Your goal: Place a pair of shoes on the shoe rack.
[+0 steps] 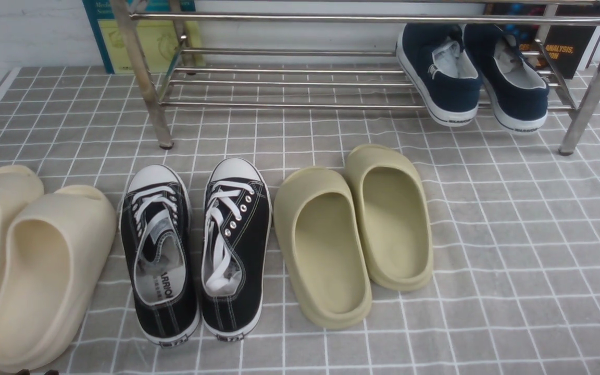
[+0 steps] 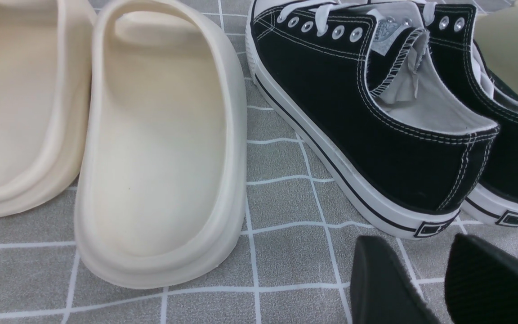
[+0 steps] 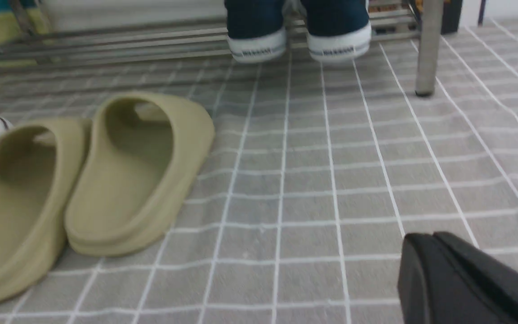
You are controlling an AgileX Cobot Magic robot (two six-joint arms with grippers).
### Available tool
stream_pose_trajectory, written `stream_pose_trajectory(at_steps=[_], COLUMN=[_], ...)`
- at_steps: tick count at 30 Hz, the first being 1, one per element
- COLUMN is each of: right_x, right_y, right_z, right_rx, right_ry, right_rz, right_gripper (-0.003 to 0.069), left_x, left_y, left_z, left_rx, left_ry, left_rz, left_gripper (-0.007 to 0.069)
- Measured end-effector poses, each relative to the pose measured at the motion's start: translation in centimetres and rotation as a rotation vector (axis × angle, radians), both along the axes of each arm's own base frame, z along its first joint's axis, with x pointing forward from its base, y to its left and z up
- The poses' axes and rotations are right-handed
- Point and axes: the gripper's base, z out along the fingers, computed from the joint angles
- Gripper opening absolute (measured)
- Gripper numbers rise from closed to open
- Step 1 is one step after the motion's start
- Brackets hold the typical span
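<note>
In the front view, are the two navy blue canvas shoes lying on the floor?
No, both navy blue canvas shoes rest on the silver metal shoe rack.

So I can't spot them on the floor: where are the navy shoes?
Front view: the navy shoes sit on the rack's lower shelf, at its right end.

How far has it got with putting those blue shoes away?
It looks essentially done. Both navy slip-on shoes sit side by side on the lower bars of the silver shoe rack, heels overhanging the front bar. Nothing is in hand: the left gripper is open and empty near the black sneakers; only a black part of the right gripper shows, nothing between it. Nothing obvious remains.
</note>
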Motion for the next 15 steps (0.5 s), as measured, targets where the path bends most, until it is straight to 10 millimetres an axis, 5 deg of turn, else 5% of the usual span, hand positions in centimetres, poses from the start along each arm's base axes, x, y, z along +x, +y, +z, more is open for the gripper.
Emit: stream_pose_trajectory(at_steps=[15], right_x=[-0.27], right_y=[-0.32], right_z=[-0.8], right_rx=[-0.022], right_ry=[0.115], right_rz=[-0.058], right_gripper=[0.0013], left_x=[0.0], left_y=[0.0], left_z=[0.0], left_rx=[0.0], left_ry=[0.0], left_rz=[0.0], left_gripper=[0.0239])
